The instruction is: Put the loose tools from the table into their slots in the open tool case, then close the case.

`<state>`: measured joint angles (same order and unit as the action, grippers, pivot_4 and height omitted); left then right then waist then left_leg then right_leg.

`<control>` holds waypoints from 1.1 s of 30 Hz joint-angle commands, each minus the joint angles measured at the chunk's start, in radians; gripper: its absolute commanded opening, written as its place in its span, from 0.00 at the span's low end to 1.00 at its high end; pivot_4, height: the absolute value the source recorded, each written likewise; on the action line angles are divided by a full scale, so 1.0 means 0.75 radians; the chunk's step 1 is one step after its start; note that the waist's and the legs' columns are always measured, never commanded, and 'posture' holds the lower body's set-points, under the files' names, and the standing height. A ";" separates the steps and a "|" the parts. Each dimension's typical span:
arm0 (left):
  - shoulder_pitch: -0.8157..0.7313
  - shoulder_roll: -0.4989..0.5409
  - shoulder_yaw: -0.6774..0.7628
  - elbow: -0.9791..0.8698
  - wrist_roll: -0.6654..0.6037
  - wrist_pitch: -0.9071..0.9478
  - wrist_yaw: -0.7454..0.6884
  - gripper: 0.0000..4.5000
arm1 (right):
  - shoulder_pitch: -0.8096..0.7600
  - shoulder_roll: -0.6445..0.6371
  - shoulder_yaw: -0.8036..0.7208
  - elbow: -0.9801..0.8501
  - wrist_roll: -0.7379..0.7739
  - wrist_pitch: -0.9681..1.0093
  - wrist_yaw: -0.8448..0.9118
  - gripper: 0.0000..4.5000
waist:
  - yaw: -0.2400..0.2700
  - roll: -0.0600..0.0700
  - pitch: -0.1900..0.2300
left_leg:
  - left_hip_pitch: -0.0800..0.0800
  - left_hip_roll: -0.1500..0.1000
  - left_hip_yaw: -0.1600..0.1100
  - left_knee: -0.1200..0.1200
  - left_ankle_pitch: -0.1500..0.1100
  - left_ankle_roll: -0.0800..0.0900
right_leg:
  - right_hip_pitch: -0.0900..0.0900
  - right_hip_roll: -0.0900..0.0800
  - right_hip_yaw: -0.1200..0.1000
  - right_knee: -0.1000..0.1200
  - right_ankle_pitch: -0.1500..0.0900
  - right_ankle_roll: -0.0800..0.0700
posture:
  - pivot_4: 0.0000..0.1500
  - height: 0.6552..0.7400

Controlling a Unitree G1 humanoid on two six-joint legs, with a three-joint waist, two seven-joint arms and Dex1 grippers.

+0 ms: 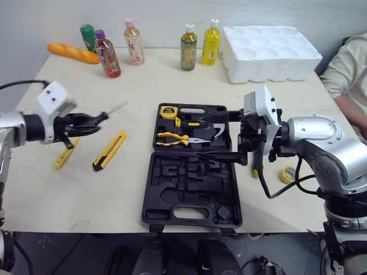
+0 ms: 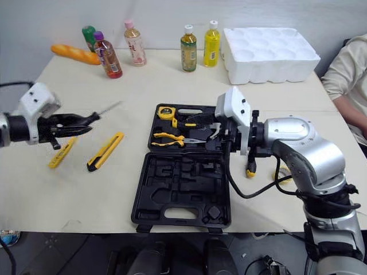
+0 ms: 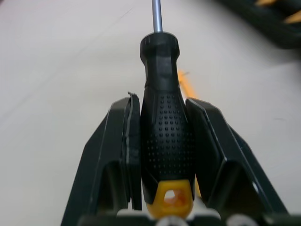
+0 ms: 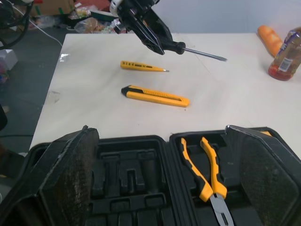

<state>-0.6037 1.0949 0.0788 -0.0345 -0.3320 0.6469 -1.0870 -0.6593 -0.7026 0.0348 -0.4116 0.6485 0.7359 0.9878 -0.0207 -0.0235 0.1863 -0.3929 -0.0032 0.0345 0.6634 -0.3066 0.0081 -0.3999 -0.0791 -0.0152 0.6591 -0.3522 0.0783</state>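
Left claw (image 1: 92, 121) pinches the screwdriver (image 1: 114, 109), long axis aimed at the tool case (image 1: 192, 192) to its right; right claw (image 4: 160, 132), spread, hovers over case, nearer.

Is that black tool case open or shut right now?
Open. Both halves of the tool case lie spread flat, insides up; pliers and a tape measure sit in the far half.

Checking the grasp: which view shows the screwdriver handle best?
Left wrist view: the screwdriver handle sits clamped between the fingers of the left gripper. Eye views show it side-on; right wrist view shows mostly its shaft.
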 commanded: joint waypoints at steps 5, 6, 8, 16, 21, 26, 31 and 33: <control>-0.280 -0.162 -0.410 -0.133 0.083 0.017 -0.188 0.23 | 0.236 -0.147 -0.151 -0.202 0.088 0.094 -0.043 1.00 | 0.009 0.000 0.000 | 0.000 0.000 0.000 0.000 0.001 0.002 | 0.002 0.001 0.000 0.000 0.000 0.000 | 1.00 1.00; -0.326 -0.203 -0.463 -0.128 0.102 0.026 -0.201 0.23 | 0.288 -0.171 -0.169 -0.226 0.087 0.099 -0.048 1.00 | 0.014 0.000 0.000 | 0.000 0.000 -0.001 0.000 0.001 0.002 | 0.003 0.002 -0.001 -0.001 0.000 0.001 | 1.00 1.00; -0.370 -0.261 -0.516 -0.122 0.112 0.019 -0.231 0.23 | 0.363 -0.203 -0.192 -0.257 0.081 0.105 -0.068 1.00 | 0.018 0.000 0.000 | 0.000 -0.001 0.000 0.001 0.001 0.002 | 0.003 0.002 -0.001 -0.001 0.001 0.001 | 1.00 1.00; -0.443 -0.448 -0.702 0.012 0.297 -0.062 -0.202 0.23 | 0.572 -0.267 -0.252 -0.287 -0.003 0.068 -0.160 1.00 | 0.012 0.000 0.000 | 0.002 0.000 0.001 0.002 0.002 0.004 | 0.004 0.004 0.002 0.000 0.001 0.002 | 1.00 1.00; -0.474 -0.488 -0.793 0.091 0.407 -0.143 -0.243 0.23 | 0.626 -0.271 -0.274 -0.299 -0.004 0.055 -0.176 1.00 | 0.023 0.000 0.000 | 0.002 0.000 0.001 0.002 0.002 0.004 | 0.004 0.004 0.003 0.000 0.001 0.003 | 1.00 1.00; -0.496 -0.537 -0.820 0.164 0.491 -0.176 -0.229 0.23 | 0.643 -0.271 -0.285 -0.298 -0.003 0.045 -0.198 1.00 | 0.028 0.000 0.000 | 0.002 0.000 0.001 0.003 0.002 0.004 | 0.005 0.003 0.002 0.000 0.001 0.003 | 1.00 1.00; -0.489 -0.581 -0.806 0.162 0.513 -0.160 -0.228 0.23 | 0.658 -0.271 -0.289 -0.298 0.002 0.040 -0.205 1.00 | 0.029 0.000 0.000 | 0.002 -0.001 0.000 0.004 0.002 0.004 | 0.005 0.003 0.002 -0.001 0.002 0.003 | 1.00 1.00; -0.491 -0.606 -0.800 0.167 0.521 -0.150 -0.213 0.23 | 0.658 -0.269 -0.290 -0.297 0.003 0.042 -0.208 1.00 | 0.029 0.000 0.000 | 0.002 -0.001 0.000 0.004 0.002 0.004 | 0.006 0.003 0.002 -0.001 0.002 0.003 | 1.00 1.00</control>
<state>-0.9548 0.6513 -0.5368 0.0966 0.0490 0.5290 -1.2564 -0.1662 -0.8972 -0.1581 -0.6030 0.6443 0.7846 0.8355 0.0014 -0.0235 0.1866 -0.3912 -0.0036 0.0345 0.6663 -0.3049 0.0111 -0.3957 -0.0768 -0.0140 0.6588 -0.3510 0.0807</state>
